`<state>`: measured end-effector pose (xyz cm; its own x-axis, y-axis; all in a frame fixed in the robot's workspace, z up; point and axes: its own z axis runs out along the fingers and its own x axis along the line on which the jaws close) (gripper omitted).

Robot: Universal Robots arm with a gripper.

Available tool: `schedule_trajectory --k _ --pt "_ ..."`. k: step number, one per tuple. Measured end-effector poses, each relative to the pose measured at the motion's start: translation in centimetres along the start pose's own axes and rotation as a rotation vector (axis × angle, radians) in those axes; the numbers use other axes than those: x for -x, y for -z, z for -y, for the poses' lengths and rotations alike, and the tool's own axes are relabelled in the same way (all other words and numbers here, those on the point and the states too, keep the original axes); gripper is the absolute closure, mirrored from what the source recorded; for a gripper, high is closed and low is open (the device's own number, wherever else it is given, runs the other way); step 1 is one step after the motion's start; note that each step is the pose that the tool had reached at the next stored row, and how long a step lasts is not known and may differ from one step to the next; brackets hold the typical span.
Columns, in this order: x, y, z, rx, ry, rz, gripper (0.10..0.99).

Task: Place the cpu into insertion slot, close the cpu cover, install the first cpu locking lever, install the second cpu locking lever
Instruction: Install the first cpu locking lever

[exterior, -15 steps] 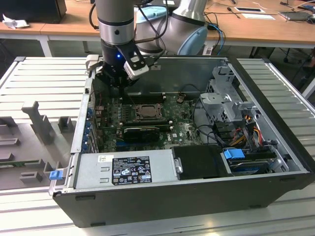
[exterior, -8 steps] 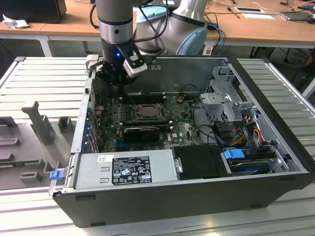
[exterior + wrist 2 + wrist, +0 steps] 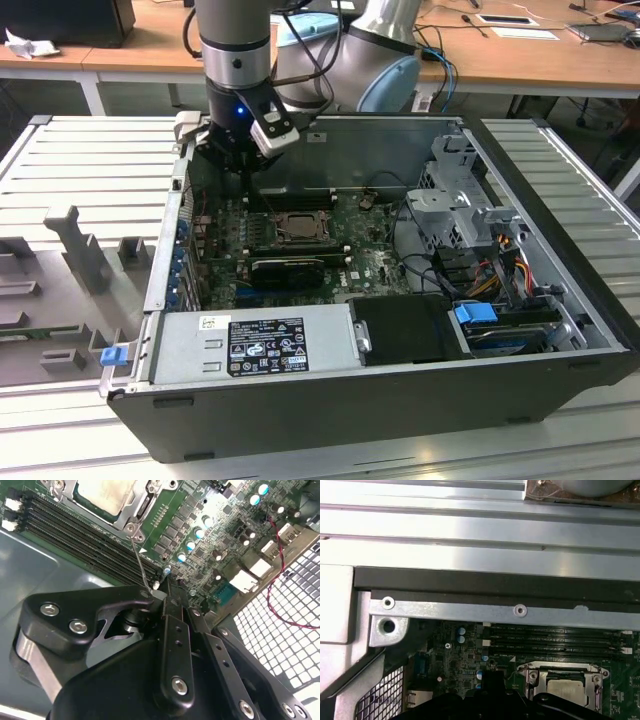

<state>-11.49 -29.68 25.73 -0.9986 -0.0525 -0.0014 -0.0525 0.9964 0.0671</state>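
Gripper (image 3: pixel 240 180) points straight down inside case (image 3: pixel 400 415), near the cpu cover (image 3: pixel 272 228).

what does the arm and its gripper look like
The arm is a silver-grey tube with black bands and a pale blue joint cap. A small blue light glows at the wrist, beside a pale grey camera block, and black cables loop behind. The gripper is matte black, built of jointed links with silver screws.
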Motion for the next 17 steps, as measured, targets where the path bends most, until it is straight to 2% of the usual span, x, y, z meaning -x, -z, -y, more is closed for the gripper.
schedule_trajectory --k 13,17 --pt "0.62 0.00 0.03 0.000 0.000 0.0001 0.980" --pt "2.00 0.00 0.11 0.000 0.000 -0.0002 0.980"
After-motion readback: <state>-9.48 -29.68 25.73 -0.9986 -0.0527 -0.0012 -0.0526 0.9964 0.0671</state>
